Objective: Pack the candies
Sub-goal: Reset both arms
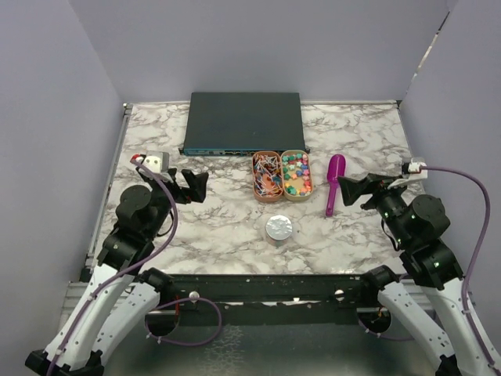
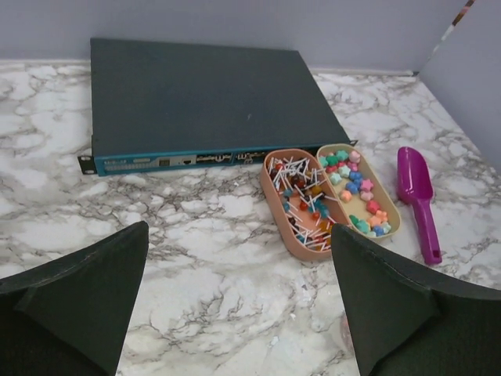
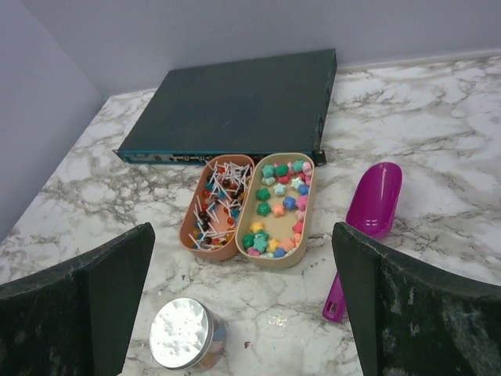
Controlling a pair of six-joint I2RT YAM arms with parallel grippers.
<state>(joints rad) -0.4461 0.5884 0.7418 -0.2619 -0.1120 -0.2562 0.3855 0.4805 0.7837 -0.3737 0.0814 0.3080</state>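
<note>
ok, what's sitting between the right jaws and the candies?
Only the purple scoop, lying flat just beside the candies. The top view shows it best.

Top ext cam: fixed, high up, behind the near edge of the counter (image 1: 211, 227). Looks down & fwd, takes in the whole surface; farthest of the 3.

Left wrist cam: well above the surface, faces fwd & to the right across the counter. Fingers of the left end effector (image 2: 239, 235) fill its bottom corners.

Right wrist cam: tilted down a bit more, faces fwd & to the left. Fingers of the right end effector (image 3: 243, 231) sit in its bottom corners likewise.

Shared by all 3: dark flat box (image 1: 243, 121), oval trays (image 1: 282, 176), purple scoop (image 1: 334, 182). The 2 wrist cams see them from opposite sides. Silver-lidded tin (image 1: 279, 228): clear in top & right wrist views.
</note>
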